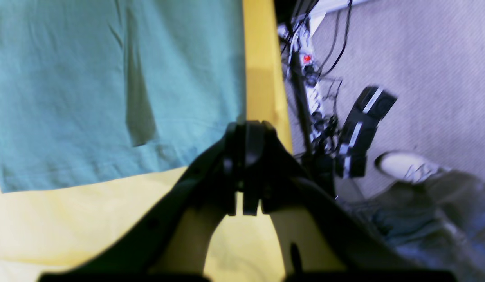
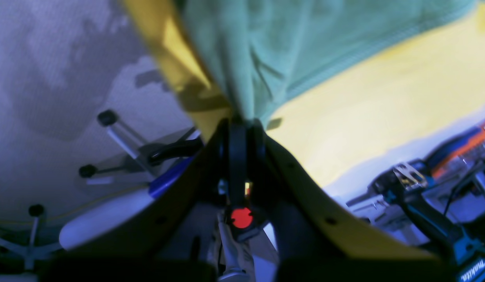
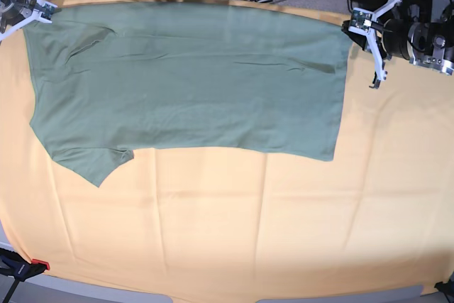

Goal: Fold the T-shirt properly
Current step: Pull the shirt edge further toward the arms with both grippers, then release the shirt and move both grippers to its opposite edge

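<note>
The sage-green T-shirt (image 3: pixel 191 79) is seen spread flat, folded lengthwise, along the far half of the orange-yellow cloth (image 3: pixel 234 225) covering the table. The right gripper (image 2: pixel 240 123) is closed, and a bunched corner of the T-shirt is pinched between its jaws at the far edge on the sleeve side. The left gripper (image 1: pixel 246 129) is closed at the hem corner on the opposite end; whether fabric is actually clamped there cannot be told. A power strip (image 1: pixel 311 84) lies on the carpet beyond the table.

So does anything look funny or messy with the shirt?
Nothing spilled or torn. The T-shirt lies mostly flat on the orange cloth, with a few wrinkles and one sleeve sticking out.
</note>
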Action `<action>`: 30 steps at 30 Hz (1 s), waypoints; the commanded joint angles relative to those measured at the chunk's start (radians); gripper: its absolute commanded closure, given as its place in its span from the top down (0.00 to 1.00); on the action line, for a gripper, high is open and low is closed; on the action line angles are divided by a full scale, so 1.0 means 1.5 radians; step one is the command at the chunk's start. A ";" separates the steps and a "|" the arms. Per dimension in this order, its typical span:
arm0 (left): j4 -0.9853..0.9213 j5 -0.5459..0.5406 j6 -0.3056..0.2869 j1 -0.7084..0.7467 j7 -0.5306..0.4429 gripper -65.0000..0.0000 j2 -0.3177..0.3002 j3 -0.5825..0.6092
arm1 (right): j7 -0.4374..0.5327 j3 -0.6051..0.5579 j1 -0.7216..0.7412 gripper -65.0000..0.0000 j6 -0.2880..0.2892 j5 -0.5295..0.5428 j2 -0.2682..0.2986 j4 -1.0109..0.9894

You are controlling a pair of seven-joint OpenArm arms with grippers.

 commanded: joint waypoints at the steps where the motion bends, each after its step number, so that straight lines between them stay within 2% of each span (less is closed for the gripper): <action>1: 0.006 -0.013 -0.001 -0.006 -0.002 0.00 -0.018 -0.007 | -0.012 0.008 -0.002 0.00 -0.007 -0.010 0.011 0.006; 2: 0.006 -0.018 -0.001 -0.006 -0.002 0.00 -0.018 -0.007 | -0.012 0.008 -0.002 0.06 -0.009 -0.010 0.011 0.006; 5: 0.006 -0.017 -0.001 -0.006 0.008 0.19 -0.020 -0.007 | -0.013 0.008 -0.002 0.40 -0.009 -0.010 0.011 0.006; 6: 0.006 -0.018 -0.001 -0.006 0.020 0.26 -0.021 -0.007 | -0.013 0.008 -0.002 0.50 -0.009 -0.010 0.011 0.006; 7: 0.006 -0.018 -0.001 -0.006 0.034 0.32 -0.022 -0.007 | -0.016 0.008 -0.002 0.56 -0.009 -0.010 0.011 0.007; 9: 0.006 -0.018 -0.001 -0.006 0.063 0.39 -0.022 -0.007 | -0.026 0.008 -0.002 0.58 -0.009 -0.010 0.011 0.012; 15: 0.006 -0.018 -0.001 -0.014 0.078 0.39 -0.026 -0.007 | -0.072 0.008 -0.002 0.58 -0.021 -0.010 0.011 0.075; 20: 0.010 -0.030 -0.001 -0.056 0.079 0.39 -0.050 -0.008 | -0.114 0.008 -0.002 0.58 -0.031 -0.010 0.011 0.145; 25: 0.011 -0.142 -0.001 -0.133 0.090 0.39 -0.071 -0.008 | -0.139 0.011 -0.002 0.58 -0.060 -0.013 0.011 0.178; 30: 0.011 -0.218 -0.001 -0.186 0.094 0.39 -0.076 -0.007 | -0.148 0.054 -0.002 0.58 -0.080 -0.012 0.007 0.194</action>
